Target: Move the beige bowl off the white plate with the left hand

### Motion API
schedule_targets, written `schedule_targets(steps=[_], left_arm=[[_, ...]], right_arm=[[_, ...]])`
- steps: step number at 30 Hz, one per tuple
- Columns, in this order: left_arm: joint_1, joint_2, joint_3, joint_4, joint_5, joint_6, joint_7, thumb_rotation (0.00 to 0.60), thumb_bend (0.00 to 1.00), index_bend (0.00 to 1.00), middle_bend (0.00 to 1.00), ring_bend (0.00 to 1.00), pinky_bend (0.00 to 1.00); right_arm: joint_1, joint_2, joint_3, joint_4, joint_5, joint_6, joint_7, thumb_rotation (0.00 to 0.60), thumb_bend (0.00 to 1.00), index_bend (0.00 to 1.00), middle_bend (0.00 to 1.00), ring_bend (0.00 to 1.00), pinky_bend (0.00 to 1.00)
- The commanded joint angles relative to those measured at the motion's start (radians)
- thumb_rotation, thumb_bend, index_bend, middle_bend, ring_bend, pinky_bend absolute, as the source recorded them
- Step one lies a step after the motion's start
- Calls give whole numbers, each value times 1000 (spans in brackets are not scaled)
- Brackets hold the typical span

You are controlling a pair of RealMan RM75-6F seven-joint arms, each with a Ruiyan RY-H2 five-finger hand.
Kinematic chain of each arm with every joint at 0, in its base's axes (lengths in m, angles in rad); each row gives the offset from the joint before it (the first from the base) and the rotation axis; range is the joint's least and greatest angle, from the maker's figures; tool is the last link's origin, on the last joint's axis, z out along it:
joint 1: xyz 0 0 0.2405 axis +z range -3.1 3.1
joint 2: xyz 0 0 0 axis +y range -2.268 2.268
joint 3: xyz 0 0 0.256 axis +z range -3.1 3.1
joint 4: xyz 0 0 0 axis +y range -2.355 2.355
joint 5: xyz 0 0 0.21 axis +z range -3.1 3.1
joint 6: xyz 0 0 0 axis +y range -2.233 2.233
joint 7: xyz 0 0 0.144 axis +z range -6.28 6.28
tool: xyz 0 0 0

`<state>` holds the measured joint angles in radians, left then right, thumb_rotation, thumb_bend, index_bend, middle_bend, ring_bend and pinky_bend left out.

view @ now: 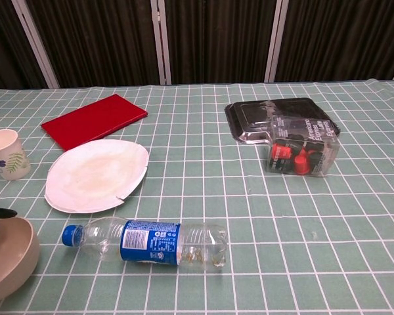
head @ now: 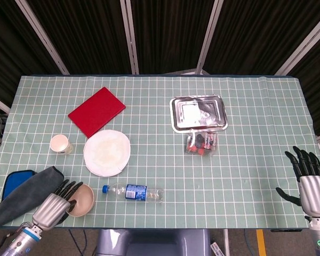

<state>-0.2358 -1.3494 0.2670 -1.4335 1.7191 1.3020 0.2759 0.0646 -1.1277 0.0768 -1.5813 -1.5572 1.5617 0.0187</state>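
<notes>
The beige bowl (head: 81, 199) sits near the table's front left edge, left of the bottle's cap, and shows at the lower left corner of the chest view (view: 6, 257). My left hand (head: 52, 202) holds its left rim, with dark fingers over the edge. The white plate (head: 107, 152) lies bare behind it, also seen in the chest view (view: 97, 174). My right hand (head: 308, 178) hovers at the table's right front corner, its fingers spread with nothing in them.
A plastic bottle (head: 133, 192) lies just right of the bowl. A paper cup (head: 60, 144), a red book (head: 96, 111), a grey cloth (head: 24, 193) and a blue item (head: 13, 182) are at the left. A clear box of red items (head: 202, 143) and a metal tray (head: 198, 112) stand mid-right.
</notes>
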Motion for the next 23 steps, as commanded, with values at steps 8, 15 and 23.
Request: schedule_targets(steps=[8, 15, 23], left_arm=[[5, 62, 10, -66, 20, 5, -4, 600, 127, 2, 0, 0, 0], [57, 123, -35, -136, 46, 182, -75, 600, 117, 0, 0, 0, 0], [124, 111, -205, -147, -102, 344, -37, 600, 109, 0, 0, 0, 0]], right_arm=[[-1, 1, -3, -5, -10, 5, -5, 600, 28, 127, 0, 0, 0], [-1, 6, -3, -8, -8, 1, -8, 600, 28, 100, 0, 0, 0], [5, 5, -12, -16, 4, -30, -48, 600, 26, 90, 0, 0, 0]])
